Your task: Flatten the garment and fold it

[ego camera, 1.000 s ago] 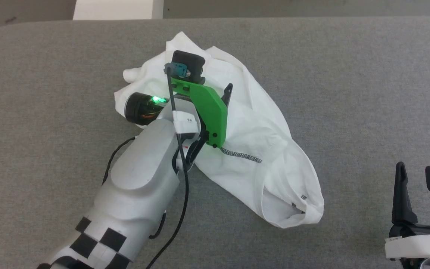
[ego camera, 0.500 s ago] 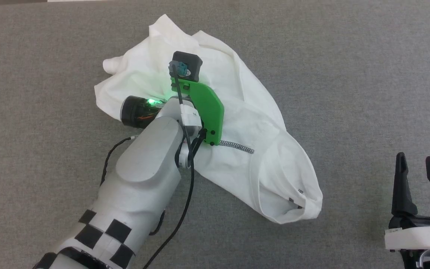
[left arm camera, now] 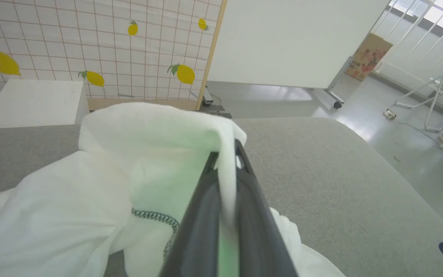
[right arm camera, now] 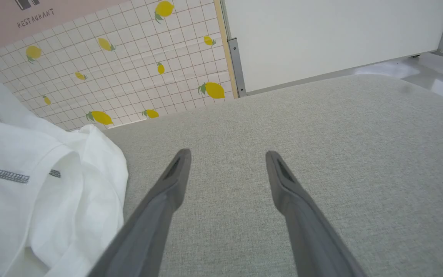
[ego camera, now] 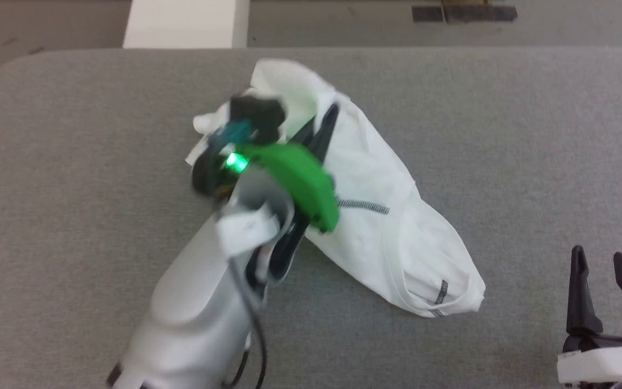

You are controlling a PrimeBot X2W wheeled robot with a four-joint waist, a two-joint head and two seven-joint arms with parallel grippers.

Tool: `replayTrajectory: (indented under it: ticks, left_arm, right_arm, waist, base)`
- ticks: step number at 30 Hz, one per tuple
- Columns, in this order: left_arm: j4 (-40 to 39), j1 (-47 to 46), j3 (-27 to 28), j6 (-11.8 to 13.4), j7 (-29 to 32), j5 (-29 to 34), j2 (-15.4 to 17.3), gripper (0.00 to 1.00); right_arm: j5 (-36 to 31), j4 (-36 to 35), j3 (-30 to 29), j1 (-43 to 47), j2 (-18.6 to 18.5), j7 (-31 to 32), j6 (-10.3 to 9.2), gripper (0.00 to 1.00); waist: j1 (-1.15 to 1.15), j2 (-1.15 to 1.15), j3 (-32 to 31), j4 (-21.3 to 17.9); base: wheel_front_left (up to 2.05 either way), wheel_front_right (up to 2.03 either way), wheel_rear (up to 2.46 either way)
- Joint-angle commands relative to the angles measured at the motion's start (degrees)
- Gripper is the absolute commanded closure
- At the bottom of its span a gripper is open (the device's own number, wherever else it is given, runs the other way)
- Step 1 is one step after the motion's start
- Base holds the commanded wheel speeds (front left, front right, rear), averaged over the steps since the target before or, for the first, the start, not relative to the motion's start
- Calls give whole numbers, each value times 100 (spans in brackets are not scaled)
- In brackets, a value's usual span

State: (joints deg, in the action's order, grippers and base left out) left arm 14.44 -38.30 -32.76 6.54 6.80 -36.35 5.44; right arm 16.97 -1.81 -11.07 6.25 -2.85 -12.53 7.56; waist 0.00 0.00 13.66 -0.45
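Pinches a raised fold of the garment [left arm camera: 90, 184] between the pressed-together fingers of the left gripper [left arm camera: 225, 154], near the far end of the crumpled white heap lying mid-table on the grey table [ego camera: 73, 162] (head view blurred around that arm). Holds the right gripper [right arm camera: 227, 154] spread wide with nothing between, low over bare table, off to the garment's right and apart from it.

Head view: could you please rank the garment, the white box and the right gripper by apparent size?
1. garment, by far the largest.
2. white box and right gripper: about alike, and both are cut off by the picture's edge, so I won't rank them.
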Motion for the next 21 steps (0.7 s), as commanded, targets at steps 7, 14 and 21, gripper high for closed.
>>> replayTrajectory:
  ticks: [7, 14, 21]
  left_arm:
    - [-2147, 2522, 797, 1028, -402, -378, 787, 100]
    - [-2873, 4718, 1533, 1641, -781, -972, 896, 100]
    - [-2224, 5347, 1820, 1630, -848, -1440, 769, 13]
  right_arm:
    - [-18, -64, 4, 258, -3, 81, -8, 0]
    - [-9, -68, -85, 427, -3, 114, -8, 0]
    - [6, -48, -34, 447, -3, 149, -8, 0]
  waist:
    - [0, 0, -574, 396]
    - [0, 0, -749, 596]
    - [0, 0, -845, 710]
  base:
    - [0, 0, 0]
    - [0, 0, 0]
    - [0, 0, 0]
